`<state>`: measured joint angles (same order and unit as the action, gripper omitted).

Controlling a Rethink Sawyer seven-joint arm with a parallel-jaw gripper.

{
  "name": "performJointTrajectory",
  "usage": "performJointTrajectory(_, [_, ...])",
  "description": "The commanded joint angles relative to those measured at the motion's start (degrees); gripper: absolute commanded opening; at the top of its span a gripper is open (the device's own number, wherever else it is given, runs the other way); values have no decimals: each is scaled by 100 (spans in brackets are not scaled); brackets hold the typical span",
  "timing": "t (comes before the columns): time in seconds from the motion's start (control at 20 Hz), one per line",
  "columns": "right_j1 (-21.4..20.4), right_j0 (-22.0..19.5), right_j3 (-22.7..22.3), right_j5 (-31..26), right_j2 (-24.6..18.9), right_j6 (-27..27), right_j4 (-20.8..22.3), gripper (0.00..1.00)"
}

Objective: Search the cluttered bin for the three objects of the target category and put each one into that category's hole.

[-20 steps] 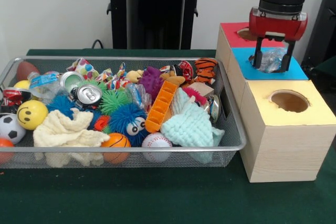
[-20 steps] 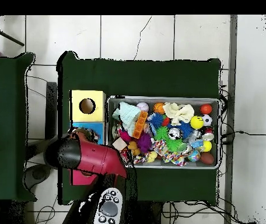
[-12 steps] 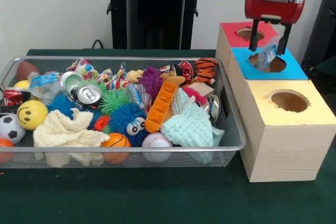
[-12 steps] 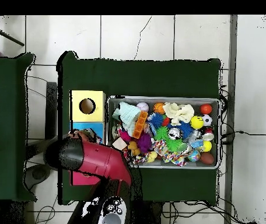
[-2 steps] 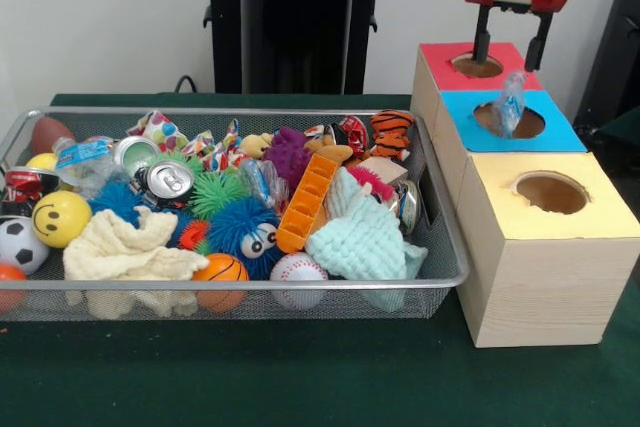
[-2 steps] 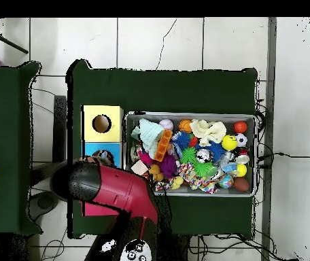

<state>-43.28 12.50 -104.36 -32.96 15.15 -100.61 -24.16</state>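
Green table holds a cluttered bin (image 5: 440,277) beside boxes; spread jaws (image 5: 510,47) hang above a plastic bottle (image 5: 510,102) in the blue hole (image 5: 508,120).

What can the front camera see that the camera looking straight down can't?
Only the front view shows the gripper with jaws open, above a clear plastic bottle sticking out of the blue box's hole, and the red box's hole. Only the overhead view shows the tiled floor and a second green table. Both show the wire bin and the yellow box's hole.
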Motion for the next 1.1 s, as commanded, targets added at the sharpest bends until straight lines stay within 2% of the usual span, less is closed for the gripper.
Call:
performJointTrajectory(0.05, [78,-53,198,-540,-109,-912,355,100])
performJointTrajectory(0.6, [98,-87,250,-548,-123,-857,367,100])
performJointTrajectory(0.65, [81,-96,213,-491,-142,-862,369,0])
performJointTrajectory(1.1, [92,-80,289,-512,-91,-897,473,0])
